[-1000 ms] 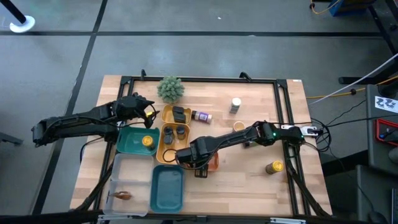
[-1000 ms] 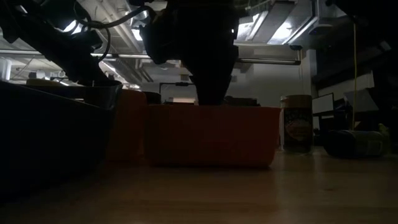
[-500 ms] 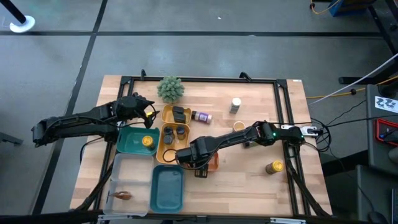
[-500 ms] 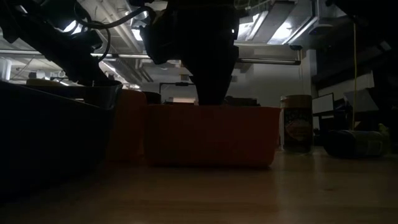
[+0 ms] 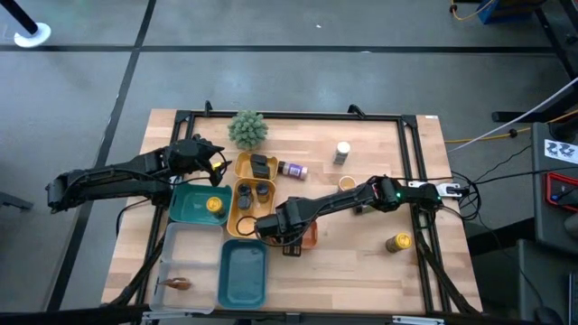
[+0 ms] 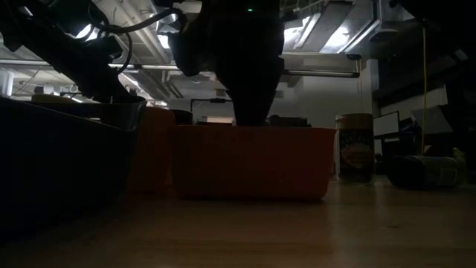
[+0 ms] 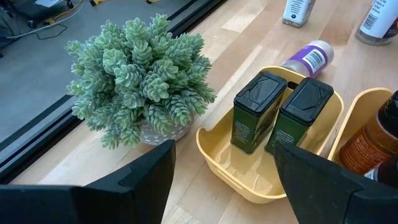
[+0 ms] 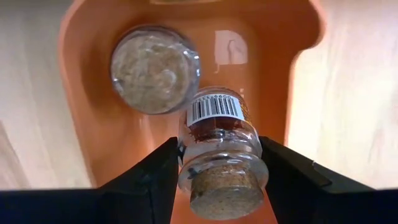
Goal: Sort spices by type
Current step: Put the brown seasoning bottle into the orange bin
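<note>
My right gripper (image 5: 285, 233) hangs over the orange tray (image 5: 311, 236), shut on a small cork-stoppered glass jar of red spice (image 8: 217, 134). A second cork-topped jar (image 8: 155, 68) stands on the tray's floor beside it. At the table's left, my left gripper (image 5: 215, 164) is open and touches nothing. In front of it are the fuzzy green plant (image 7: 143, 74) and a yellow tray (image 7: 249, 180). Two dark tins (image 7: 280, 115) stand in that tray. Loose spices on the table: a purple-labelled jar (image 5: 293, 168) on its side, a white-capped bottle (image 5: 341, 152) and a yellow-capped jar (image 5: 399, 242). My right gripper pinches the jar's upper part just below the cork (image 8: 193, 163) between its two fingers, one on either side. The fingers point down from above. The jar is tilted inside the orange tray with its cork end up. Whether its bottom rests on the tray floor I cannot tell.
A teal tray (image 5: 185, 212) holding a yellow-capped jar lies left of the yellow tray. A second teal tray (image 5: 244, 282) and a clear tray (image 5: 191, 253) lie near the front edge. A black frame (image 5: 415, 135) runs around the table. Bare wood lies at the front right.
</note>
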{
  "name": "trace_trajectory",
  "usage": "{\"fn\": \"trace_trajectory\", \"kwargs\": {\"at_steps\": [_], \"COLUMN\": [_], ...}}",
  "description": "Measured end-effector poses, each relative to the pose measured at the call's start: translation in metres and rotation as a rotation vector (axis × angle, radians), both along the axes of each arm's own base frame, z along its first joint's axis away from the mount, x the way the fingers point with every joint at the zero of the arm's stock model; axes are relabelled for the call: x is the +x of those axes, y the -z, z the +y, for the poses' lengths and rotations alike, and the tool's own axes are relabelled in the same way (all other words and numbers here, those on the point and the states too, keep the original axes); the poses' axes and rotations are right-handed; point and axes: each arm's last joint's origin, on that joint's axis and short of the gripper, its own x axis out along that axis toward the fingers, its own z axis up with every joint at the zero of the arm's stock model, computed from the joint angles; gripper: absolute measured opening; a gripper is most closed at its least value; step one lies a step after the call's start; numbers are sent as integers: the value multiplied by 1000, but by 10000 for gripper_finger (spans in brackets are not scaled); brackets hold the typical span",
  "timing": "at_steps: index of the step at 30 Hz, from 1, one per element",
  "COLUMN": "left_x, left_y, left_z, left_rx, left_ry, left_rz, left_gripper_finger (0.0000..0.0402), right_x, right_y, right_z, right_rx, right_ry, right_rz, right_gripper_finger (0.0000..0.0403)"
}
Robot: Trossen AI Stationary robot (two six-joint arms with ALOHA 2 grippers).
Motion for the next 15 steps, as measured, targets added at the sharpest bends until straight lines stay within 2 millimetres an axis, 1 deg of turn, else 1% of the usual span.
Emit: {"fn": "trace_trajectory", "kwargs": {"at_steps": [9,12,15], "left_x": [0,0,0], "left_y": [0,0,0], "left_z": [0,0,0], "left_rx": [0,0,0], "left_ry": [0,0,0], "left_rz": [0,0,0], "left_gripper_finger": [263,263,263], "right_x": [0,0,0], "right_y": [0,0,0], "right_z": [0,0,0], "right_rx": [-6,-6,-6], "right_ry": [2,2,1], "right_rz": [-1,-1,-2], "right_gripper_finger": [200,219,251]}}
